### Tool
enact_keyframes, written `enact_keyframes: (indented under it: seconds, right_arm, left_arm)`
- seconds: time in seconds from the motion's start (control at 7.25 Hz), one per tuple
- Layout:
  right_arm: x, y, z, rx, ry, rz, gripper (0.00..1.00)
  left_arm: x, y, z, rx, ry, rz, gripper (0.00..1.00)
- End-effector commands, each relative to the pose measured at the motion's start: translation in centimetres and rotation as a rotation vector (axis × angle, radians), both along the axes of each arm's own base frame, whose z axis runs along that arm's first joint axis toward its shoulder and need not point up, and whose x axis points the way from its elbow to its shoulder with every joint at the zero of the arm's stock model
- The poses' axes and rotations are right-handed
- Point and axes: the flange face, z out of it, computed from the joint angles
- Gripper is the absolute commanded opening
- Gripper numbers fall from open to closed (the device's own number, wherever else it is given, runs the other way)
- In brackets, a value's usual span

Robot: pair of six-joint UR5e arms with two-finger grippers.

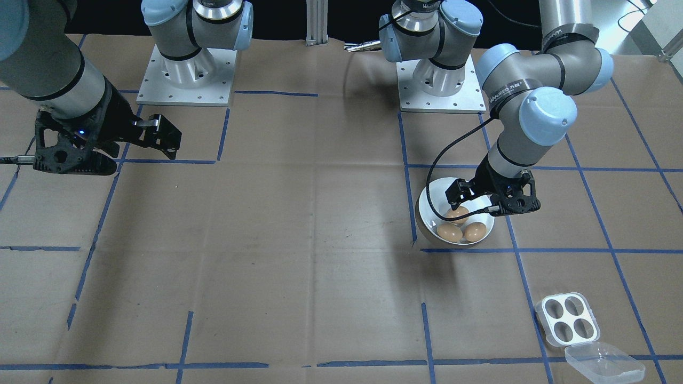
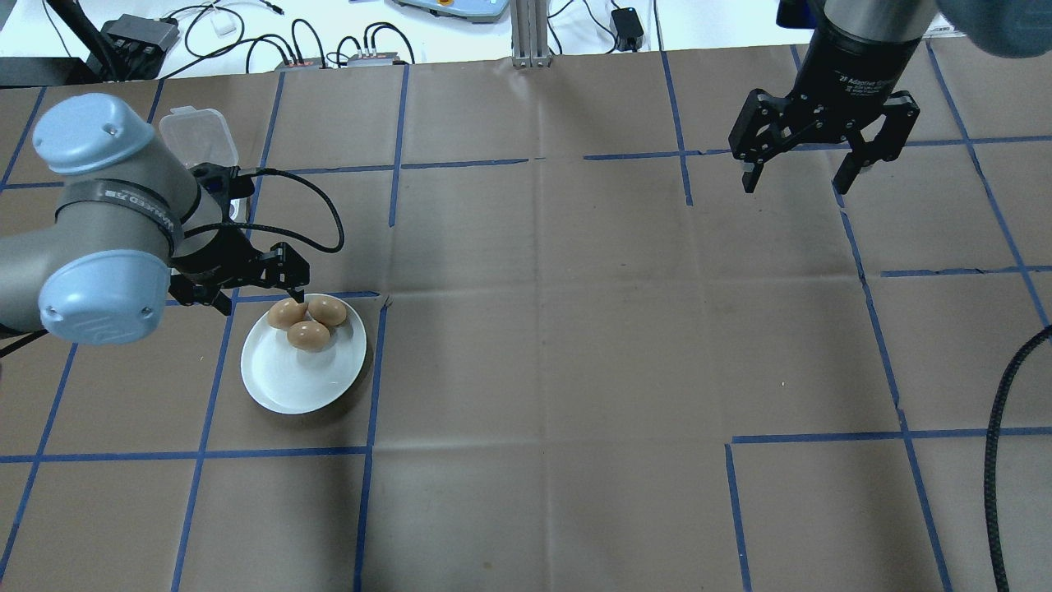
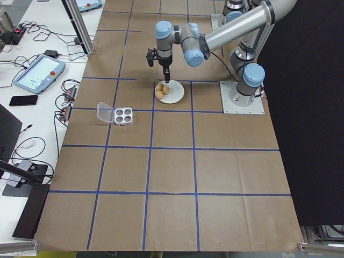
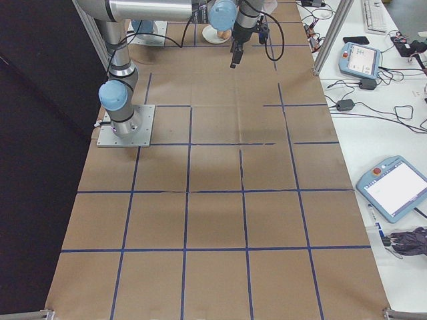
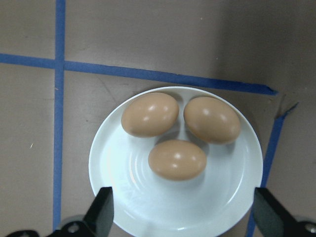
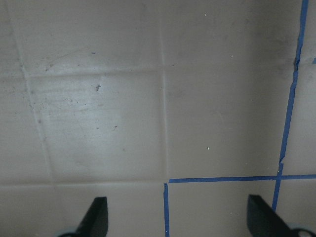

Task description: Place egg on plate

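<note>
Tabletop [image 2: 575, 329]: brown paper covering, matte, creased, divided into squares by blue tape lines.

Egg tray [image 1: 567, 318]: small white plastic, four round holes, all vacant, hinged lid [image 1: 604, 364] folded open beside it; toward the tabletop's left end, at the edge far from the robot, well apart from the plate.

Plate [image 2: 279, 378]: round, plain white, glossy, shallow with low raised rim; in the left part of the tabletop, beside a crossing of tape lines.

Eggs [image 2: 309, 335]: three, brown, smooth, oval, clustered touching one another on the plate's far half; the near half is bare.

Left gripper [image 2: 251, 288]: black, two-fingered, fingers spread wide, holding nothing; it hangs above the plate's middle, well above the eggs and clear of them. In its wrist view both fingertips [image 5: 101, 210] frame the plate's near rim. A black cable [image 2: 316, 205] loops off the wrist.

Right gripper [image 2: 801, 177]: black, fingers spread, holding nothing, raised over bare paper in the tabletop's near right part, well apart from the plate.
</note>
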Motion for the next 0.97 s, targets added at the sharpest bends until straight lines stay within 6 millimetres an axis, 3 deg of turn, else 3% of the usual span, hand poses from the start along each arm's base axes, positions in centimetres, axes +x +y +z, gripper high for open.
enact_keyframes:
  seconds: [0.0, 0.41, 0.83]
  right_arm:
    - [0.0, 0.0, 0.0, 0.000, 0.000, 0.000, 1.00]
    - [0.0, 0.0, 0.0, 0.000, 0.001, 0.000, 1.00]
    - [0.0, 0.0, 0.0, 0.000, 0.001, 0.000, 1.00]
  left_arm:
    - [-2.9, 1.8, 6.4, -0.003, 0.000, 0.036, 1.00]
    - [-7.1, 1.2, 14.2, 0.019, 0.000, 0.056, 1.00]
    - [-10.0, -0.1, 14.9, 0.006, -0.008, 0.006, 1.00]
